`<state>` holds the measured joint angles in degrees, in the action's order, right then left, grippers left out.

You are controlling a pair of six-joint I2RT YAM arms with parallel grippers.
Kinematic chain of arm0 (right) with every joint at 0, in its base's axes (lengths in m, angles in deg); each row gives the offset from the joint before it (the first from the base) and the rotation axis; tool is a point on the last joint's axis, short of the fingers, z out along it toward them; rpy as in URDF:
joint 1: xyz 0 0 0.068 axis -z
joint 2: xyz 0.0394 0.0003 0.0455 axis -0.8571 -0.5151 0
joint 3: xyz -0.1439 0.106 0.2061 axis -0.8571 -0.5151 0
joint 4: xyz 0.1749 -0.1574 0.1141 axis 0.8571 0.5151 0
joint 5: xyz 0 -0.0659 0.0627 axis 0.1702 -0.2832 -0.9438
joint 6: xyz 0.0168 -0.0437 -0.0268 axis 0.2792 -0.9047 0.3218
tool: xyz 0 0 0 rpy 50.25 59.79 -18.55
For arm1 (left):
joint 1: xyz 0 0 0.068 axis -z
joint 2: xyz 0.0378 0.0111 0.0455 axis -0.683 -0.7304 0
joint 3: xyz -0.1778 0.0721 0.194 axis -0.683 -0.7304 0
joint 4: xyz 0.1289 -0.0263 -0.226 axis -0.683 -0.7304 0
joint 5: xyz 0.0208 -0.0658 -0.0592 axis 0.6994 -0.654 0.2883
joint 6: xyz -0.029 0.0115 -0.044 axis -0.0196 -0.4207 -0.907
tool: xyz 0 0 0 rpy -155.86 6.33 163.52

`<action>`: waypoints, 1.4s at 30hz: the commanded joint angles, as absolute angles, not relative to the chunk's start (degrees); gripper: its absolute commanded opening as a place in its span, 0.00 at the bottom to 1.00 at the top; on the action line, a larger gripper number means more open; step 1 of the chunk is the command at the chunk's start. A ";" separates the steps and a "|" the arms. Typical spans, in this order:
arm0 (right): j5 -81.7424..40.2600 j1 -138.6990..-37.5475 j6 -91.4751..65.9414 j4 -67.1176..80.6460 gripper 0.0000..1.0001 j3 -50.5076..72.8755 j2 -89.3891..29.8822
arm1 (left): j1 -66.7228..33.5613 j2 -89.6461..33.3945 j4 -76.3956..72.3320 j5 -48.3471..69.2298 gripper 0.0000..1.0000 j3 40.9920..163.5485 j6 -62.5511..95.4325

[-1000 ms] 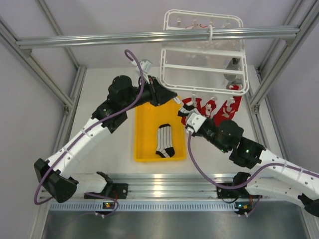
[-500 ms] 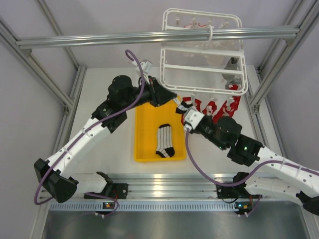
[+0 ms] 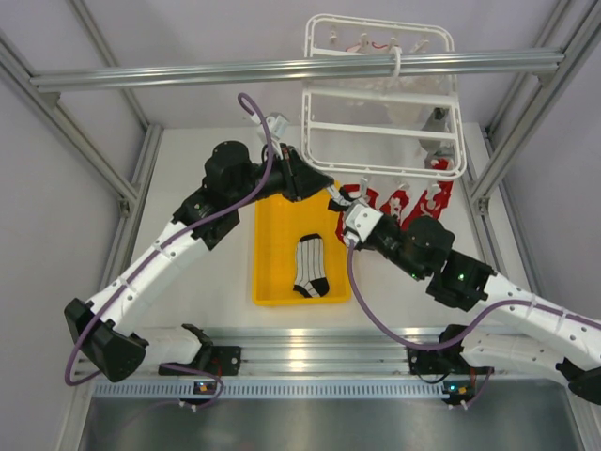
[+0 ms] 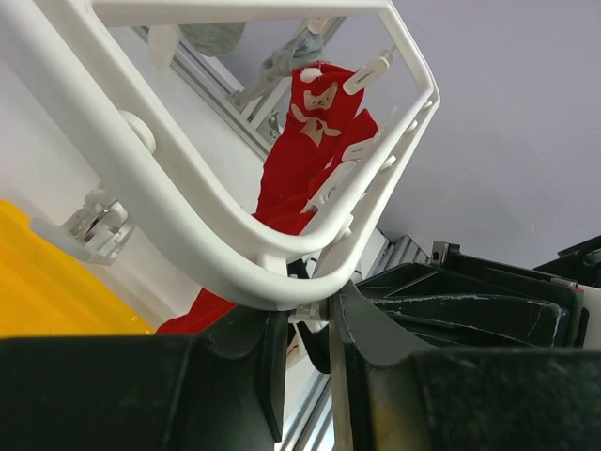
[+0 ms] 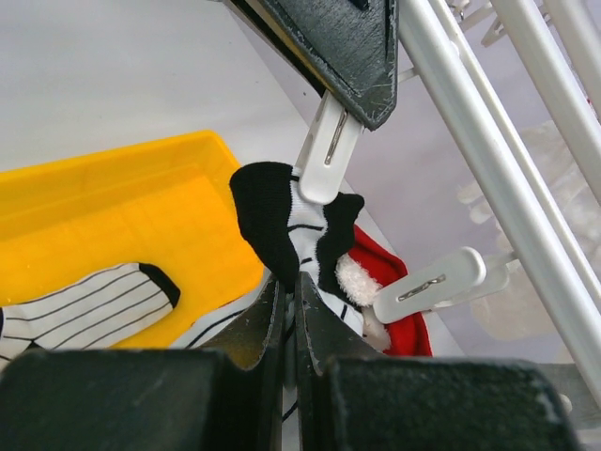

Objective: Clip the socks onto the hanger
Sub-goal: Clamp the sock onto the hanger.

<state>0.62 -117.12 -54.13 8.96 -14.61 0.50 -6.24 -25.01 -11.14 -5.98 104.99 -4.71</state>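
The white hanger (image 3: 380,127) hangs from the grey beam, with red socks (image 3: 399,202) clipped along its near edge. My left gripper (image 3: 322,183) is at the hanger's near left corner, shut on a small white clip (image 5: 324,155); in the left wrist view its jaws (image 4: 305,315) pinch that clip under the frame (image 4: 169,202). My right gripper (image 3: 344,204) is shut on a striped sock with a black toe (image 5: 282,221) and holds it up so that its top touches the clip's lower end. A second striped sock (image 3: 312,266) lies in the yellow tray (image 3: 277,244).
The grey aluminium beam (image 3: 188,73) crosses above the table's far side. Frame posts stand at left and right. Another free clip (image 5: 427,282) dangles beside a red sock (image 5: 394,291). The tray lies below and between both grippers.
My right gripper has moved up and to the left with the striped sock, closing on the clip held by my left gripper. The left arm has stayed nearly still.
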 commanded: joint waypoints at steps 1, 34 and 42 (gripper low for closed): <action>0.70 -117.62 -54.74 6.61 0.00 -10.93 0.35 | -5.90 -25.67 -15.91 -9.51 0.00 106.21 -2.83; 6.59 -118.76 -58.78 2.56 0.00 -13.12 0.52 | -7.13 -23.66 -13.37 -6.96 0.62 108.76 -6.70; 7.73 -115.95 -55.80 5.99 0.00 -18.74 5.35 | -13.45 -17.33 -7.57 -9.59 0.66 103.24 -9.86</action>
<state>6.19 -117.15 -57.82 5.11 -17.69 3.43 -10.92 -21.34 -13.85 -7.65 104.99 -8.05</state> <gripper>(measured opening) 0.017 0.658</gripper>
